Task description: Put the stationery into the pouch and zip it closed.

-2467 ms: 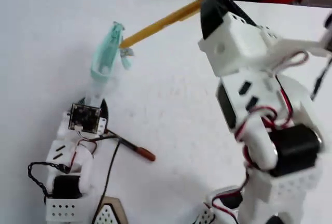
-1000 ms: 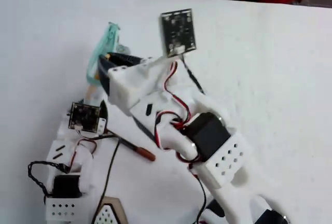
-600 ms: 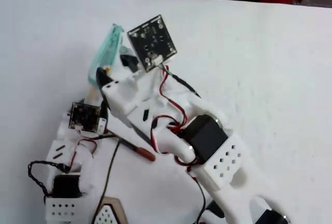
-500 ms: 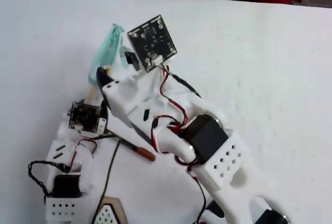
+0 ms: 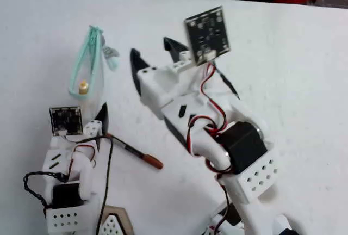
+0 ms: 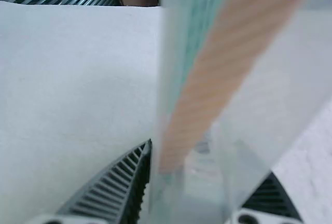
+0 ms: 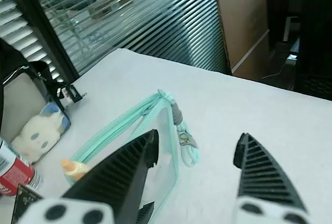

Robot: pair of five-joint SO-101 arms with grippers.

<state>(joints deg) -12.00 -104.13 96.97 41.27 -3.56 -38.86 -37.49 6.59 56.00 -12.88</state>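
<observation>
Left fingers (image 5: 103,117) pinch pouch (image 5: 86,63); right fingers (image 5: 136,70) spread apart.

The counter (image 5: 293,50) is plain white all over. The pouch (image 5: 87,66) has clear walls edged in mint green, with a mint cord by its zip pull. Inside the pouch, the pencil (image 5: 83,87) is yellow-orange. Near the pouch lies a pen (image 5: 133,150), black with a reddish-brown end. The left gripper (image 6: 207,167) and right gripper (image 5: 155,61) both have black ribbed fingers on white bodies, trailing red, black and white wires.
</observation>
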